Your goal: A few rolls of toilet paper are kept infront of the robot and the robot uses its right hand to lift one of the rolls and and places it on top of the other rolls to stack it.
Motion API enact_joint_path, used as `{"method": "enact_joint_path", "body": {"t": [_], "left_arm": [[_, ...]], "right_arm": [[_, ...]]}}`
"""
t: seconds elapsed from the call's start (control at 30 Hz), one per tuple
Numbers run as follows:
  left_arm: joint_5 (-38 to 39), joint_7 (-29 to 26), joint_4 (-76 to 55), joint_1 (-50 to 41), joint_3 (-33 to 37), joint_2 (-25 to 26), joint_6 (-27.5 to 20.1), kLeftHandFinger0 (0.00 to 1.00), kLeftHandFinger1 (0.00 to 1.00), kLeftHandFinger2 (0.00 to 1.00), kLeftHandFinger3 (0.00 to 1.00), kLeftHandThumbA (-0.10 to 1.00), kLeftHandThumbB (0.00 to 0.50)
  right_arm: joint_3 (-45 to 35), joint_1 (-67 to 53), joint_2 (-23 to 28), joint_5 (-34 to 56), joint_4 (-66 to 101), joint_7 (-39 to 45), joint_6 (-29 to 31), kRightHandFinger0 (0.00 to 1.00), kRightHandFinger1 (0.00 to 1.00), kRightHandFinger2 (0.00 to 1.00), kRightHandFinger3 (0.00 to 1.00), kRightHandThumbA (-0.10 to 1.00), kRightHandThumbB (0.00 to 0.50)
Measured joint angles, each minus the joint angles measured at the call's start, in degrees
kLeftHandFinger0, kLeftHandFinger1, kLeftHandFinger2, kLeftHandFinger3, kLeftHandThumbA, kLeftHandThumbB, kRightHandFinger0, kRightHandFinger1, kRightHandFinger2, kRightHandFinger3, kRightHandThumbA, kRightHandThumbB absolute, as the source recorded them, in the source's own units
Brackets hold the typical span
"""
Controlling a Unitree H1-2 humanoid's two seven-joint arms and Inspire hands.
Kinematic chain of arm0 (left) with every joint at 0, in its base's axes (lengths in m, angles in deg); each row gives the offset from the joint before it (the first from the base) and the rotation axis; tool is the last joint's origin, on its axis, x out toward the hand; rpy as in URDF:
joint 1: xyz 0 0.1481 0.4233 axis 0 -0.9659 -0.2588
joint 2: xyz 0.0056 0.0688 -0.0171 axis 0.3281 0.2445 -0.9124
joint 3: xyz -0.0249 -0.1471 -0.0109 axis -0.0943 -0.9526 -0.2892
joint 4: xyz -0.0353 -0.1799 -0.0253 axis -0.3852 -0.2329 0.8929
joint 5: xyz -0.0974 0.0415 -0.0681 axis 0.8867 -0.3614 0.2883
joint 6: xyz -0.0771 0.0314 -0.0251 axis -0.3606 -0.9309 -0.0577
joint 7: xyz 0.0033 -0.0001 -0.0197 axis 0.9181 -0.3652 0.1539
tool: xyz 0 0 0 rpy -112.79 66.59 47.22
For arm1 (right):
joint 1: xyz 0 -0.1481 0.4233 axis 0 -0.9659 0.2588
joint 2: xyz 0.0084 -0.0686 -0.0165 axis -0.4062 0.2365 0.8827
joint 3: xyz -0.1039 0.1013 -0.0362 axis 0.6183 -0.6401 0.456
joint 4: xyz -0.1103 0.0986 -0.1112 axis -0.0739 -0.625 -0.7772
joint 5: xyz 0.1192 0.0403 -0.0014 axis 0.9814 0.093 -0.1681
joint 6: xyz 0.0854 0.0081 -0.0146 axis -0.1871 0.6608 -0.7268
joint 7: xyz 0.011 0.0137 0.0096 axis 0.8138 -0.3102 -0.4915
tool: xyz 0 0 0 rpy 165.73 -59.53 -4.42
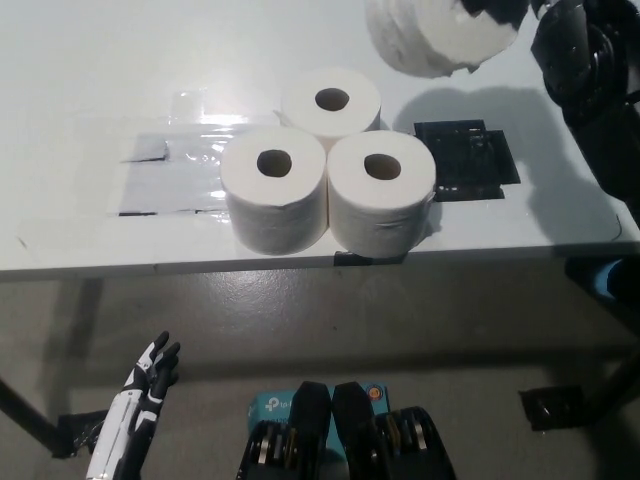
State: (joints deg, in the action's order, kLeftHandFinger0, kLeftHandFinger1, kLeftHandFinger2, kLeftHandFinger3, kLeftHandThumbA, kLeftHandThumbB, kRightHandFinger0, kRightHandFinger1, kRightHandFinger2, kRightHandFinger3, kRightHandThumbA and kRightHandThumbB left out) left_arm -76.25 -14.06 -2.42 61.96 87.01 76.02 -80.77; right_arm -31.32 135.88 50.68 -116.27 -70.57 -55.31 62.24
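Three white toilet paper rolls stand upright, touching, near the table's front edge: one at the back [331, 100], one front left [274, 187], one front right [382, 190]. A further roll [430, 35] hangs in the air at the top of the head view, above and to the right of the group. My black right hand [545, 20] is shut on it, partly cut off by the top edge. The white left hand [145, 385] rests at the lower left, in front of the table, about level with its top, fingers apart and holding nothing.
The white table [90, 80] has a taped clear patch [170, 170] left of the rolls and a black square mat [465, 160] to their right, now uncovered. Its front edge runs across the picture's middle. Grey floor lies below.
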Motion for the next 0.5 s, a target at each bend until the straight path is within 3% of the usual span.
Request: {"method": "enact_joint_path", "body": {"t": [0.03, 0.07, 0.13, 0.17, 0.2, 0.27, 0.33, 0.37, 0.4, 0.43, 0.5], "left_arm": [[0.04, 0.0, 0.0, 0.0, 0.01, 0.0, 0.0, 1.0, 1.0, 1.0, 1.0, 0.95, 0.176], [0.08, 0.0, 0.0, -0.01, 0.01, 0.0, 0.0, 1.0, 1.0, 1.0, 1.0, 0.95, 0.178], [0.12, -0.01, 0.0, -0.03, 0.01, 0.0, 0.0, 1.0, 1.0, 1.0, 1.0, 0.95, 0.181], [0.12, 0.0, 0.0, -0.04, 0.02, 0.0, 0.0, 1.0, 1.0, 1.0, 1.0, 0.96, 0.189], [0.11, 0.0, 0.0, -0.03, 0.03, 0.01, 0.0, 1.0, 1.0, 1.0, 1.0, 0.96, 0.192], [0.11, 0.0, 0.0, -0.04, 0.03, 0.01, 0.0, 1.0, 1.0, 1.0, 1.0, 0.96, 0.186], [0.12, 0.0, 0.0, -0.04, 0.04, 0.01, 0.0, 1.0, 1.0, 1.0, 1.0, 0.96, 0.187], [0.11, 0.0, 0.0, -0.04, 0.04, 0.01, 0.0, 1.0, 1.0, 1.0, 1.0, 0.96, 0.189], [0.11, 0.0, 0.0, -0.04, 0.05, 0.01, 0.0, 1.0, 1.0, 1.0, 1.0, 0.96, 0.19], [0.11, 0.0, 0.0, -0.04, 0.06, 0.02, 0.0, 1.0, 1.0, 1.0, 1.0, 0.96, 0.191], [0.1, 0.0, 0.0, -0.04, 0.08, 0.02, 0.0, 1.0, 1.0, 1.0, 1.0, 0.97, 0.191]], "right_arm": [[0.28, -0.08, -0.26, -0.01, 0.18, 0.68, -0.02, 0.0, 0.0, 0.35, 0.31, 0.89, 0.0], [0.56, -0.17, -0.62, 0.0, 0.3, 1.39, -0.03, 0.0, 0.0, 0.32, 0.23, 0.84, 0.0], [0.9, -0.31, -1.24, 0.02, 0.29, 2.46, -0.02, 0.0, 0.0, 0.34, 0.18, 0.87, 0.0], [1.09, -0.42, -1.76, 0.02, 0.29, 3.12, -0.02, 0.0, 0.02, 0.37, 0.29, 0.87, 0.0], [1.22, -0.54, -2.11, 0.03, 0.29, 3.71, -0.02, 0.0, 0.03, 0.38, 0.25, 0.83, 0.0], [1.53, -0.84, -2.92, 0.04, 0.16, 4.91, 0.03, 0.0, 0.05, 0.42, 0.28, 0.74, 0.0], [1.75, -1.05, -3.77, 0.08, -0.41, 5.73, 0.15, 0.0, 0.07, 0.42, 0.25, 0.76, 0.0], [1.88, -1.16, -4.12, 0.07, -0.62, 5.98, 0.2, 0.0, 0.04, 0.38, 0.11, 0.78, 0.0], [2.08, -1.26, -4.53, 0.04, -0.89, 6.2, 0.26, 0.0, 0.02, 0.37, 0.09, 0.79, 0.0], [2.4, -1.26, -4.95, -0.02, -1.46, 6.32, 0.38, 0.0, 0.02, 0.36, 0.07, 0.8, 0.0], [2.91, -1.26, -5.61, -0.19, -2.38, 6.37, 0.53, 0.0, 0.05, 0.41, 0.12, 0.83, 0.0]]}}
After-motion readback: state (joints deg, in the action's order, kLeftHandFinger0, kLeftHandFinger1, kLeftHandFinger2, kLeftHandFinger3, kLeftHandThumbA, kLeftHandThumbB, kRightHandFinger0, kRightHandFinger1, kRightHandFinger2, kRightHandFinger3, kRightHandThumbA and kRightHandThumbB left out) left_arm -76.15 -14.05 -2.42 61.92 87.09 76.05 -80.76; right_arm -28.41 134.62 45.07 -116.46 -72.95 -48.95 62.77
